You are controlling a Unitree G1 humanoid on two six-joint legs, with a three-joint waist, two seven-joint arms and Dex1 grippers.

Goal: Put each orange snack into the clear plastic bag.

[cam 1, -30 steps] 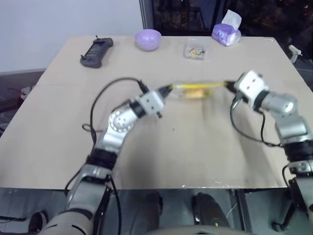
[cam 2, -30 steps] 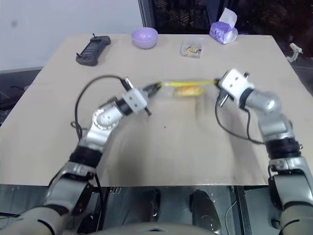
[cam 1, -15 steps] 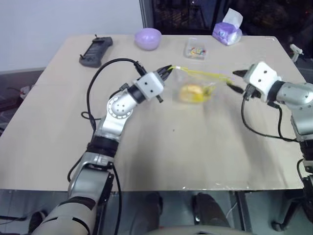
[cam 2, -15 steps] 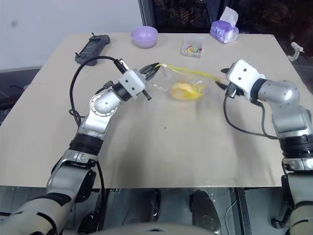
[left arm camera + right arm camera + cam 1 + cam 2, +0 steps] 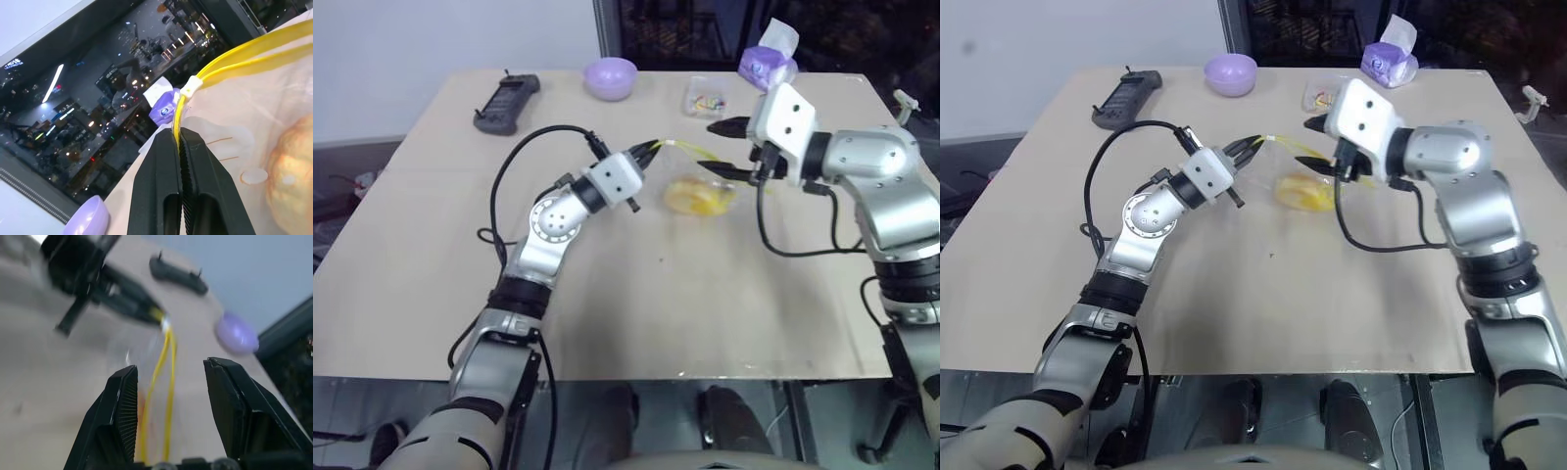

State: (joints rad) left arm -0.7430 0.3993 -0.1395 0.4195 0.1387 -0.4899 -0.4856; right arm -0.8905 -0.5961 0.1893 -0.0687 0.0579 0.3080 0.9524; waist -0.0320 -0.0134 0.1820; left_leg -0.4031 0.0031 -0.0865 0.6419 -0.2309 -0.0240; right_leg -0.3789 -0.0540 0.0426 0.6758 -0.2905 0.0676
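Left gripper [image 5: 653, 149] pinches bag [image 5: 690, 171] zip corner, snack [image 5: 697, 196] inside; right gripper [image 5: 724, 149] open beside it. Next: regrip, seal.

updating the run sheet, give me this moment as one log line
left gripper: shut on clear plastic bag zip strip | right gripper: open beside bag | orange snack: inside bag

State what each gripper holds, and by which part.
Left gripper pinches the bag by its yellow zip strip. Right gripper is open, holding nothing.
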